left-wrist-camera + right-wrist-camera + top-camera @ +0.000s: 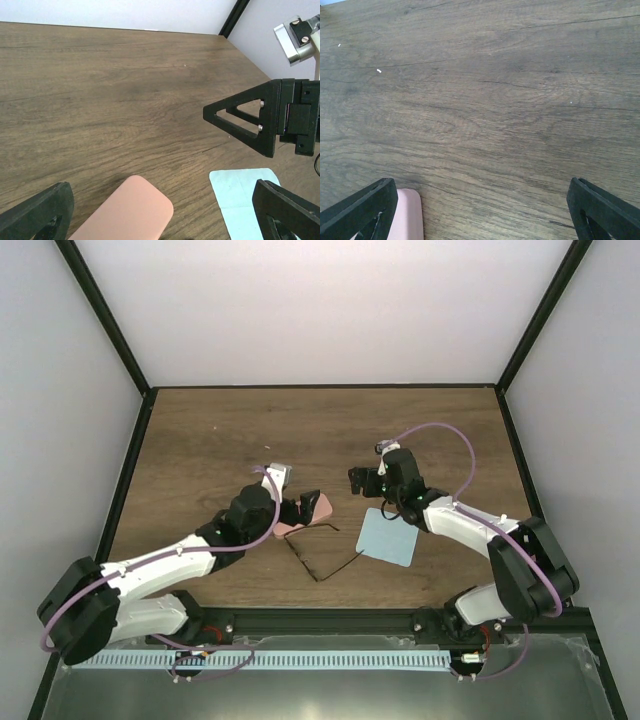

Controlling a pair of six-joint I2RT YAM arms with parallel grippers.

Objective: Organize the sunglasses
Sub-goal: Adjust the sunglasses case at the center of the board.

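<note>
While both grippers hang with jaws wide apart and nothing held, the sunglasses (302, 558) lie flat on the table (200, 440), between the pink case (322, 508) and the blue cloth (388, 537) (thin wire frame, lenses hard to make out from the top view). Left gripper (303, 504) sits over the case's near end. Right gripper (360, 480) hovers just past the cloth's far corner, well apart from the sunglasses.

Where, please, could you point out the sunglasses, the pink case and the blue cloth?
sunglasses (316, 578): top view, frame's near corner.
pink case (131, 212): left wrist view, top face.
blue cloth (388, 537): top view, centre.
</note>
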